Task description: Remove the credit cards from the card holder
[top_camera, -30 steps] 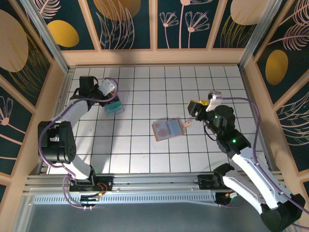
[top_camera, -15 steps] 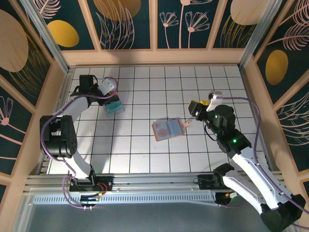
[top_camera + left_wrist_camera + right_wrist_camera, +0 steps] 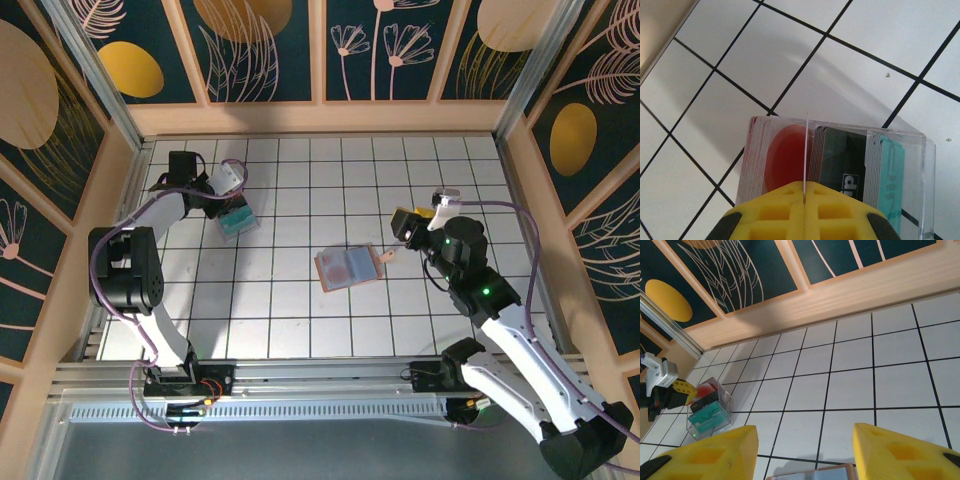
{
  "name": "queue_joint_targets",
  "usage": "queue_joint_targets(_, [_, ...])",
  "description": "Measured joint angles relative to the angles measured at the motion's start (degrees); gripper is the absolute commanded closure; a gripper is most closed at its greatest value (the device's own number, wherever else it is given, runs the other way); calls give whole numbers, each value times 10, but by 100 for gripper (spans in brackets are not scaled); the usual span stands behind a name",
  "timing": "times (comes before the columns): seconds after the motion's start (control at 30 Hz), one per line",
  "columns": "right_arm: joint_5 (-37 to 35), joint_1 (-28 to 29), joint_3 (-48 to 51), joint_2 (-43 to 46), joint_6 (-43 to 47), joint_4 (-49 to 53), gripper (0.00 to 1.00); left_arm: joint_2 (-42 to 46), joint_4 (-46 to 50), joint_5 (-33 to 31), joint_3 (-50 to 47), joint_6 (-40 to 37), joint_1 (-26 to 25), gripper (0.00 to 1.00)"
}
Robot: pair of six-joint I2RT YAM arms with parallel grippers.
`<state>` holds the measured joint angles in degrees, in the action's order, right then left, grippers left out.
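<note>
- One thin card (image 3: 805,145) is pinched edge-on in the left gripper (image 3: 804,192). The jaws are closed tight on it, and its face colour cannot be read from the edge.
- The card hangs over the clear box (image 3: 929,170) at the far left of the table, about ten o'clock from the card holder in the top view. I cannot tell whether its tip is already inside the box.
- The box holds three upright stacks: red-faced (image 3: 785,160), black (image 3: 837,160) and teal (image 3: 887,172). They are packed too tightly to count single cards.
- One card holder (image 3: 347,268) lies open and flat near the table centre, with its tab at its three o'clock side. Neither gripper touches it.
- Its left half shows a reddish patch and its right half is grey-blue. The red may be a card in its pocket, but it is too small to count.
- The right gripper (image 3: 805,440) hovers at about two o'clock from the holder. Its jaws stand well apart with nothing between them.
- Progress, as I judge it: the task is partly done, with at least one card out and poised over the box.
- Remaining work: let go of this card, then pull whatever the holder keeps, probably with the right arm, which is nearest.
- Tally: two arms, two grippers, one holder, one box, one card in grip.
</note>
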<state>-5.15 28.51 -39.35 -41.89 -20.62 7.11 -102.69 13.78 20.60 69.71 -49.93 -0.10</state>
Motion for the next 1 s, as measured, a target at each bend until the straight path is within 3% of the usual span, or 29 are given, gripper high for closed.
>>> queue_joint_targets(0.77, [0,0,0,-5,-8,-9,49,-33,74,71,44,-23,3,100])
queue_joint_targets(1.0, [0,0,0,-8,-8,-9,49,-33,81,75,47,-23,-20,100])
